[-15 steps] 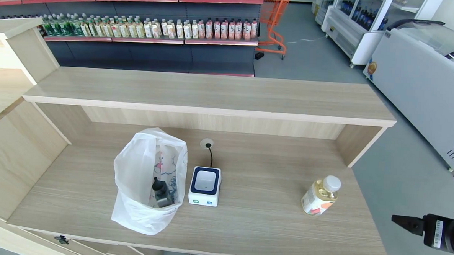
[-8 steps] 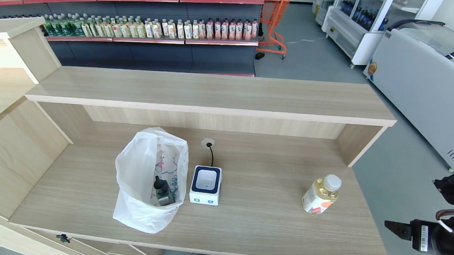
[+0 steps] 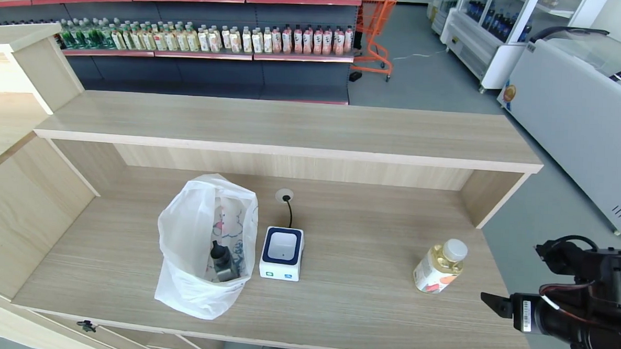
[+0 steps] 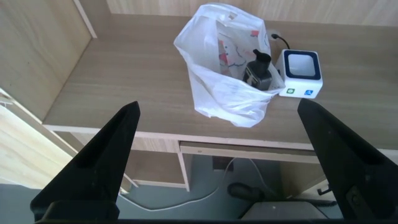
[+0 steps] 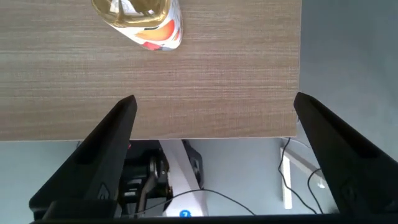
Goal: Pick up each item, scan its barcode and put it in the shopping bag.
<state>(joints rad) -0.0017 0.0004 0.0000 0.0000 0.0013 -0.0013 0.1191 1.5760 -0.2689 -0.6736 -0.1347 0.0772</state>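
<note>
- Clear plastic bottle of yellow liquid with a white cap [image 3: 439, 267]: stands upright on the light wood-grain countertop [image 3: 347, 297], near its right edge, closer to the front edge than to the back wall. White label with red-orange print. Nothing touches it.
- Right gripper [image 5: 214, 158]: dark fingers spread wide, nothing between them. It sits off the countertop's front right corner, near the bottle but apart from it. The right wrist view looks across the counter's front edge to the bottle's lower part.
- Left gripper [image 4: 214, 165]: fingers spread wide, empty. It hangs off the countertop's front edge on the left side, well apart from the bag.
- White thin plastic shopping bag [image 3: 192, 253]: stands open-mouthed left of the countertop's centre.
- Dark bottle with a black pump top [image 3: 223, 262]: inside the bag, leaning against the bag's right wall. Behind it is something pale with pink and blue print, too crumpled to name.
- White box-shaped barcode scanner with a dark blue frame around its window [image 3: 281, 253]: just beside the bag on its right, about mid-counter; cannot tell whether they touch.
- Black cable [image 3: 288, 211]: runs from the scanner's back to a round hole near the counter's back wall.
</note>
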